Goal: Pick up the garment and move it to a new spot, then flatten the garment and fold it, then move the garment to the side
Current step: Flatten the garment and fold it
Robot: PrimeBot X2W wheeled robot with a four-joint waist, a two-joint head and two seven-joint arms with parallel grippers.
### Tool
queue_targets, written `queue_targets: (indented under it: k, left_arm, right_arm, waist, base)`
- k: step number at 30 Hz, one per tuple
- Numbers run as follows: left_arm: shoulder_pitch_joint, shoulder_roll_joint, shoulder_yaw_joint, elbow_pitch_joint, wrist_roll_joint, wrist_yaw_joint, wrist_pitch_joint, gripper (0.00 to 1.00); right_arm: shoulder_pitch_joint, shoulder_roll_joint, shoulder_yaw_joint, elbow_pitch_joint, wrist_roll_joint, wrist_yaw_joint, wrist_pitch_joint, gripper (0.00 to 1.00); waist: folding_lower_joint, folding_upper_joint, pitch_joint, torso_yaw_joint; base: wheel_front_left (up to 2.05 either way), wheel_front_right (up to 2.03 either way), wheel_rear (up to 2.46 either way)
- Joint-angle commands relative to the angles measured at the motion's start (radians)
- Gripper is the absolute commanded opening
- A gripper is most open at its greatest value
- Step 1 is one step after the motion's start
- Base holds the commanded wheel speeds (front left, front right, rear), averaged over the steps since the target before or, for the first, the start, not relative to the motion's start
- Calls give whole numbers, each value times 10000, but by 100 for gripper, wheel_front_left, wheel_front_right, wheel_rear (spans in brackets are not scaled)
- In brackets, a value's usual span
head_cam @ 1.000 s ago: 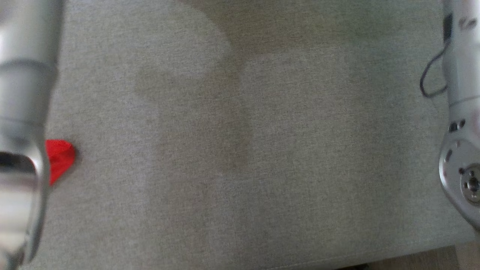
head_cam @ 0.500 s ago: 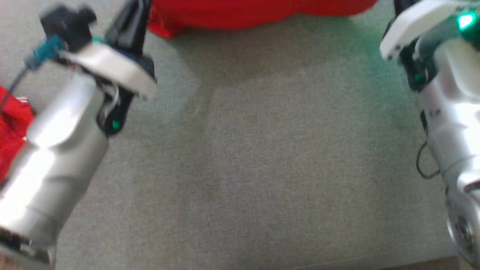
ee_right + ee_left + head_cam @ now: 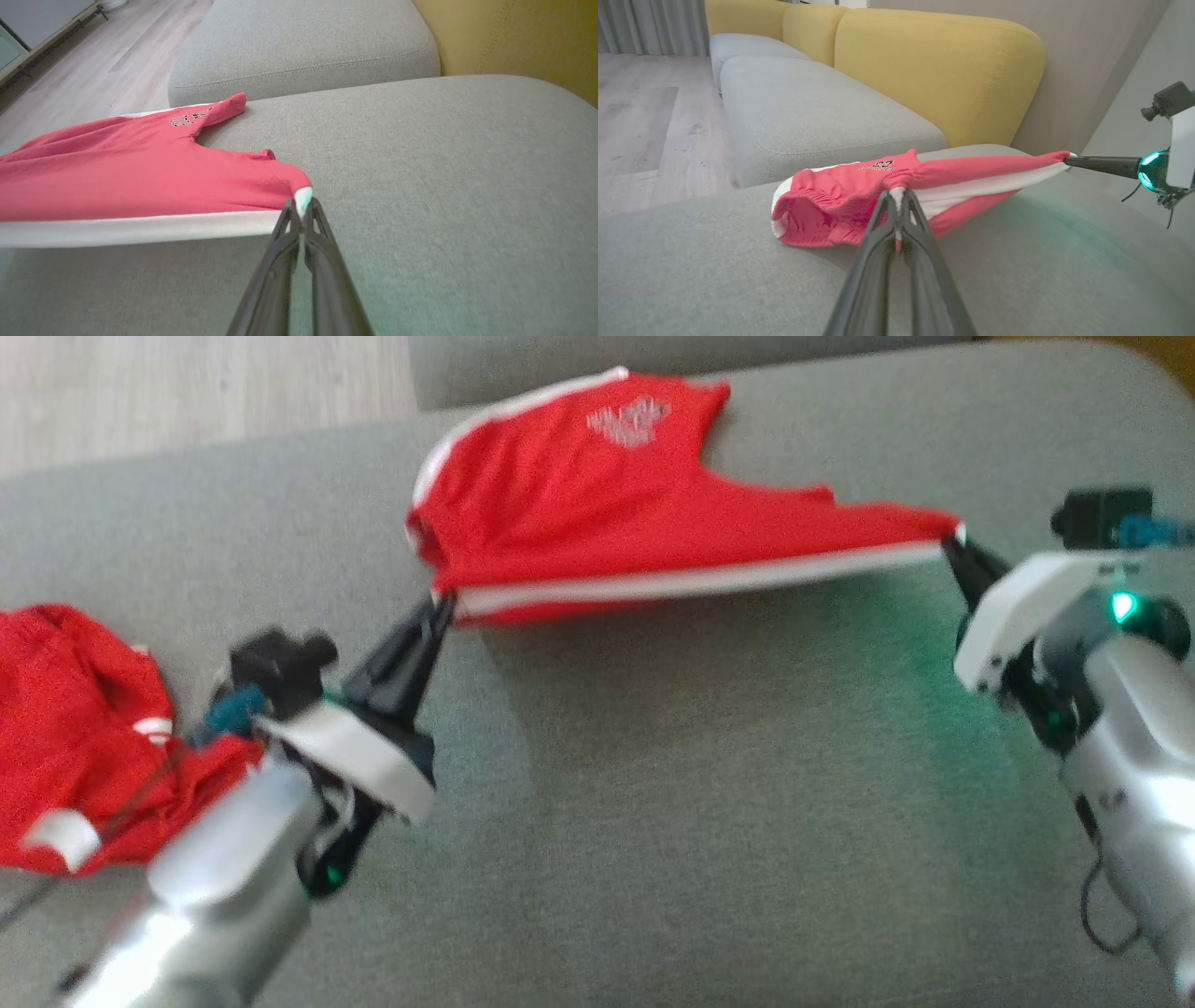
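Obs: garment (image 3: pixel 597 513), red shorts with a white stripe (image 3: pixel 700 581), is strung between my two claws over the grey sofa seat (image 3: pixel 700 803). My left claw (image 3: pixel 441 607) is closed tight on the striped edge near the gathered waistband. My right claw (image 3: pixel 954 543) is closed on the white tip of the opposite corner. The near edge is taut and lifted off the seat. The far part, with the printed mark (image 3: pixel 627 420), rests on the seat near its back edge.

Also noted: a second red garment (image 3: pixel 75 728) lies bunched beside my left arm, apart from the one I hold.

Judgement: I am mid carry-and-spread, so flattening has hardly begun and the fold is not yet started.

Method for this step:
- hold both pinches level, so the stripe stays straight
- draw the edge toward me, letting the trailing cloth drag smooth over the seat
- lower both claws together; if one side drops first, it will crease
- do not overstretch, since the right pinch holds only a small corner and could slip
- stay away from the bunched pile on my left
- open only once the edge lies flat on the seat
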Motion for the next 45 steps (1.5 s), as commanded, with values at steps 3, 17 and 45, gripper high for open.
queue_targets:
  k: [3,17,45]
  left_arm:
    - [405,573,407,-569,173,347,-132,0]
    - [3186,822,343,-3026,553,1645,-136,0]
    - [1803,808,738,-4245,853,1944,446,0]
  right_arm:
    - [628,-629,348,-666,500,27,197,0]
    - [2981,-2025,880,-2960,1558,27,1393,0]
    - [2227,-1639,-2335,-5333,-1847,27,2302,0]
  waist:
    - [2,-1,-746,-122]
    - [2,-1,-2013,-373]
    - [2,-1,23,1161]
  base:
    - [0,0,0]
    - [0,0,0]
    - [0,0,0]
